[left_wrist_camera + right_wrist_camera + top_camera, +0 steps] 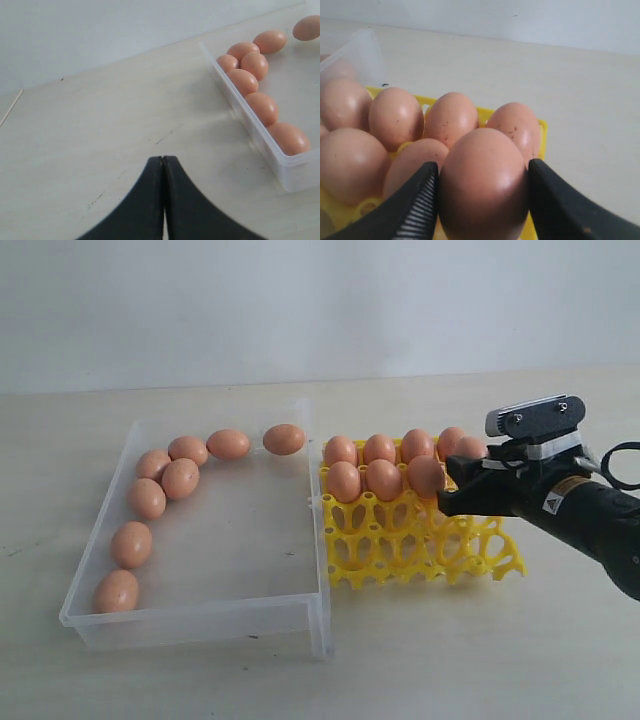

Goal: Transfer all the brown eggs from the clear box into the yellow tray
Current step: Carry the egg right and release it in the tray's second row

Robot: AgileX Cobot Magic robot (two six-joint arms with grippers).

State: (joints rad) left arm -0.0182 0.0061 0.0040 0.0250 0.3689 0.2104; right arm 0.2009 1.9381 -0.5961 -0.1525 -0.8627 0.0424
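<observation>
Grips one brown egg (pixel 482 165) between fingers of right gripper (pixel 481 175), at yellow tray (pixel 420 545), seated eggs (pixel 395 117) just ahead of the fingertips. Finds more eggs (pixel 180 478) in clear box (pixel 200 620), beyond the tray, several touching. Shows left gripper (pixel 163 162) clenched, empty, over table (pixel 100 125).

Pale cream table (pixel 200 680) is filling most of the exterior view, matte and lightly scuffed. Plain whitish wall (pixel 300 300) is running behind it, meeting it along one straight edge. Short dark scratch marks (pixel 160 140) are showing on the table surface in the left wrist view. A thin line (pixel 11 107) is cutting across the table there, nature unclear.
</observation>
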